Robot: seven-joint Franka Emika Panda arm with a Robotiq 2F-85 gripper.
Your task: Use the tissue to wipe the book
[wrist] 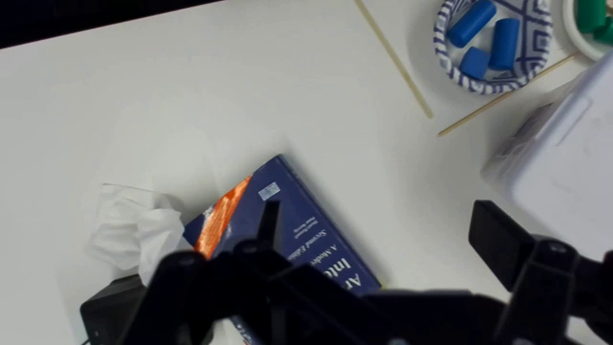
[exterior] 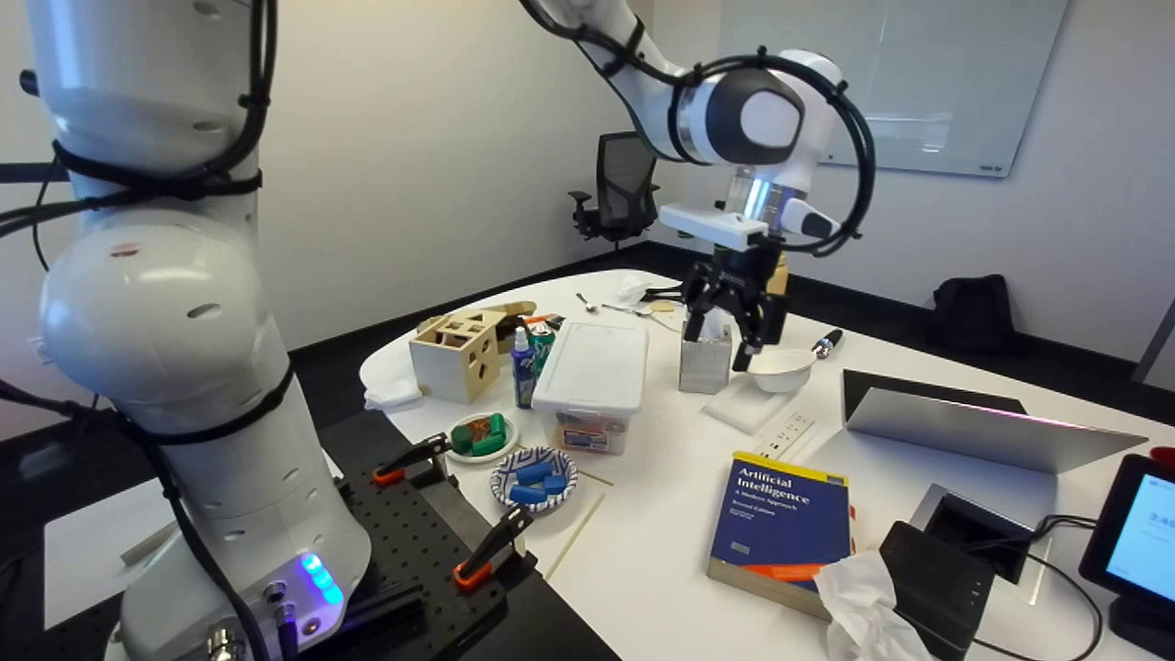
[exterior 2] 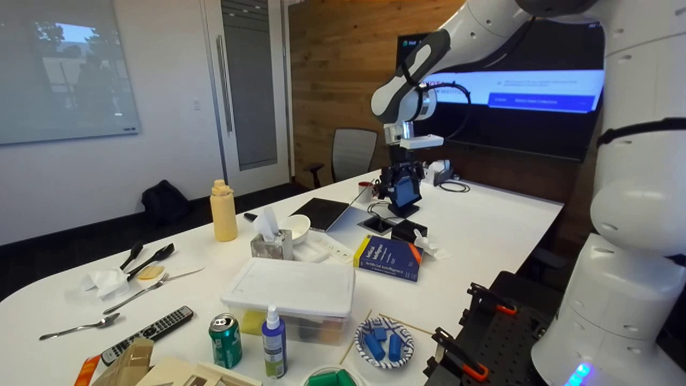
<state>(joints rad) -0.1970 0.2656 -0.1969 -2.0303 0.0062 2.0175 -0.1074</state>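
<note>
"Artificial Intelligence" on the book (exterior: 782, 519)

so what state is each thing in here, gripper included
gripper: open, holding nothing
book: closed, flat, front cover up
tissue by the book: crumpled
tissue box: sheet sticking out
laptop: open
plastic box: lidded
patterned bowl: holding blue pieces
small screen: lit
wall screen: on
yellow bottle: upright
spray bottle: upright
soda can: upright

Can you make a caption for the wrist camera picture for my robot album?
Robot's-eye view: an open, empty hand over the table, with a crumpled tissue by the blue book.
</note>
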